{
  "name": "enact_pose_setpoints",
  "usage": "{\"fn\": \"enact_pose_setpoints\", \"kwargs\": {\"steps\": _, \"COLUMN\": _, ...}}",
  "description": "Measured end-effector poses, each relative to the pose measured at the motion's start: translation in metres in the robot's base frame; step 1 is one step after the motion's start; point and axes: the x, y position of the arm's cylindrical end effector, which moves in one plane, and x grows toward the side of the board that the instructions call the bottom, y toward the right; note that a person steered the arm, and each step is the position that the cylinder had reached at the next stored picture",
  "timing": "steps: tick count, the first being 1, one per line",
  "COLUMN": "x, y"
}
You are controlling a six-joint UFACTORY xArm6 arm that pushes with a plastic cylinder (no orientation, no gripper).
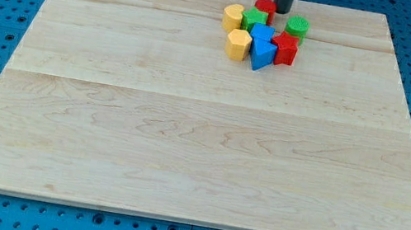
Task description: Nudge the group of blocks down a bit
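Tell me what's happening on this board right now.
My tip sits at the view's top edge of a tight cluster of blocks near the top of the wooden board, right beside the red cylinder. The cluster includes yellow, green, blue and red blocks. I am placed to push it down the view.

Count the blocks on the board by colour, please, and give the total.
Yellow: 2, a yellow block and a yellow hexagon block
Green: 2, a green block and a green cylinder
Red: 2, a red cylinder and a red block
Blue: 2, a blue block and a blue triangle block
Total: 8
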Motion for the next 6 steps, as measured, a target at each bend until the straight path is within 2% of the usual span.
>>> {"fn": "enact_pose_setpoints", "kwargs": {"steps": 3, "x": 0.003, "y": -0.013}}
{"fn": "enact_pose_setpoints", "kwargs": {"steps": 5, "x": -0.024, "y": 0.006}}
{"fn": "enact_pose_setpoints", "kwargs": {"steps": 6, "x": -0.023, "y": -0.035}}
